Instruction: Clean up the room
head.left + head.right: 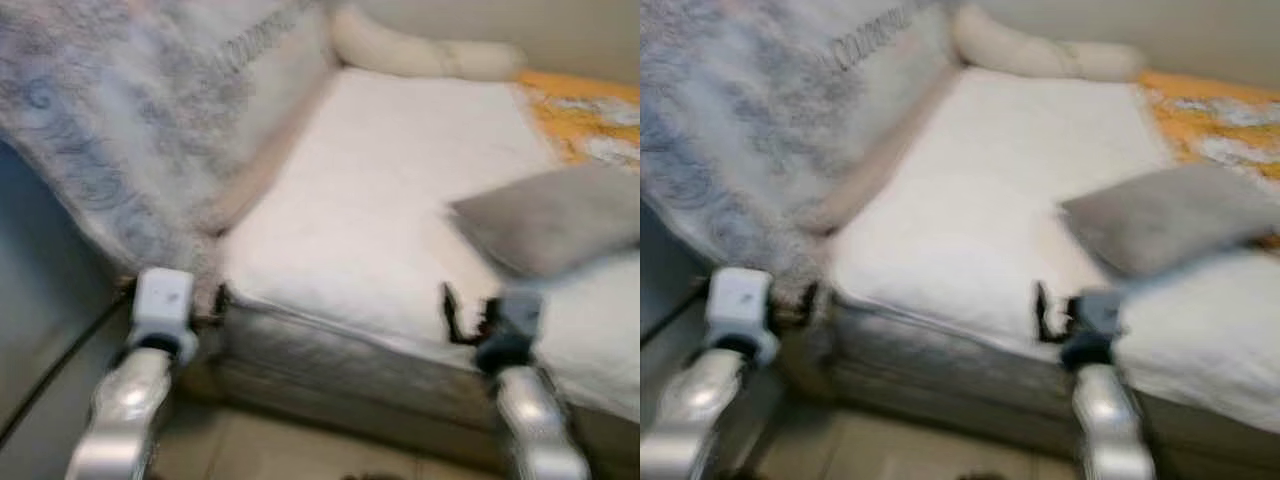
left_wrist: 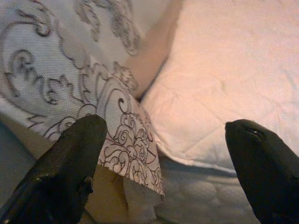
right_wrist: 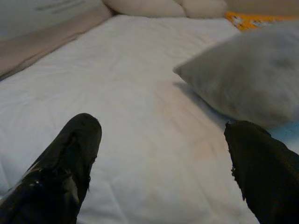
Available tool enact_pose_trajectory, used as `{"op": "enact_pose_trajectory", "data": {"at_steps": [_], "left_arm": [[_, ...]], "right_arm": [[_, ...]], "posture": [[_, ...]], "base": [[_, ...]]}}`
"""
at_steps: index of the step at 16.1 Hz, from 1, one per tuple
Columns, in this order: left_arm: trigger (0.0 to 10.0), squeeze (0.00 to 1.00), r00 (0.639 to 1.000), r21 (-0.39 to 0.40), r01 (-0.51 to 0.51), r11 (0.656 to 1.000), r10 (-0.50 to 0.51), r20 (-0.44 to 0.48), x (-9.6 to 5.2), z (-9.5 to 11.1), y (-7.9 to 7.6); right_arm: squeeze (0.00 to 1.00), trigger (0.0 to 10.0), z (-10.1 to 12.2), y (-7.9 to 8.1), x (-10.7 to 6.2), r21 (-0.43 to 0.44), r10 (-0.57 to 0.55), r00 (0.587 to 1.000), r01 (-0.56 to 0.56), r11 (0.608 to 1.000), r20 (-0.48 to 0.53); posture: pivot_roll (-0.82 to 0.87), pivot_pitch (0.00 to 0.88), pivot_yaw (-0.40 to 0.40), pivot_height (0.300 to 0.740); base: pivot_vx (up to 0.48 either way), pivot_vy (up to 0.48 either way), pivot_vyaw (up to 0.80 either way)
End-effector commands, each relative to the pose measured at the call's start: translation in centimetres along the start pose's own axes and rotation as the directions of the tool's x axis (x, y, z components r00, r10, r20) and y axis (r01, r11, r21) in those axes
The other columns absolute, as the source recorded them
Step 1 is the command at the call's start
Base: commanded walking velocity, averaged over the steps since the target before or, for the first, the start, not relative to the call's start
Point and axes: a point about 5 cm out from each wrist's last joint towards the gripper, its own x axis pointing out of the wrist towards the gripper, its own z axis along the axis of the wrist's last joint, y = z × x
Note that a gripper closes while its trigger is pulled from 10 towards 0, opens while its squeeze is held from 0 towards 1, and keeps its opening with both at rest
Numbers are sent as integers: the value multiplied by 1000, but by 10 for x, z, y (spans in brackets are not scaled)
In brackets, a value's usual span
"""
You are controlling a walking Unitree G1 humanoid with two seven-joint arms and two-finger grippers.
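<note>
Blanket corner between spread left hand fingers; pillow beyond right hand.

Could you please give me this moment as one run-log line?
left gripper: open, at patterned sheet corner | right gripper: open, over white mattress | grey pillow: lying on mattress
</note>
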Motion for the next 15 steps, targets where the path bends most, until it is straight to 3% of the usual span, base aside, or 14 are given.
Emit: {"op": "enact_pose_trajectory", "data": {"at_steps": [1, 2, 5, 7, 8, 10, 15], "left_arm": [[10000, 0, 1000, -3, 19, 1000, -19, 14, 1, 4, -4], [10000, 0, 1000, -4, 23, 1000, -23, 18, 1, 4, -5], [10000, 0, 999, -49, 20, 999, -18, 32, 3, 7, -7], [10000, 0, 999, -51, 37, 998, -35, 38, 5, 9, -9], [10000, 0, 998, -57, 40, 998, -38, 47, 5, 10, -10], [10000, 0, 998, -66, 46, 997, -42, 55, 6, 11, -11], [10000, 0, 999, -45, 24, 999, -22, 46, 11, 12, -8]], "right_arm": [[0, 10000, 2, -6, 1, -11, -34, 999, 35, 999, 9], [0, 10000, 1, -3, 0, 34, 13, 1000, -13, 999, 4], [0, 10000, 5, -5, 4, 60, -70, 996, 67, 996, 48], [0, 10000, 8, -7, 5, 35, -80, 994, 78, 996, 73], [0, 10000, 5, -7, 6, 25, -40, 999, 39, 999, 35], [0, 10000, 4, -4, 5, 77, 45, 999, -45, 996, 11], [0, 10000, 9, -6, 13, 67, 30, 999, -31, 997, 22]], "posture": [[-23, 0, 8, 740], [-23, 0, 9, 740], [-25, 0, 8, 740], [-26, 0, 5, 740], [-26, 0, 3, 740], [-26, 0, 1, 740], [-27, 0, -2, 740]], "base": [[0, -439, -781], [0, -435, -800], [0, -230, -800], [0, 0, -800], [0, 0, -800], [124, 0, 0], [259, 0, 0]]}}
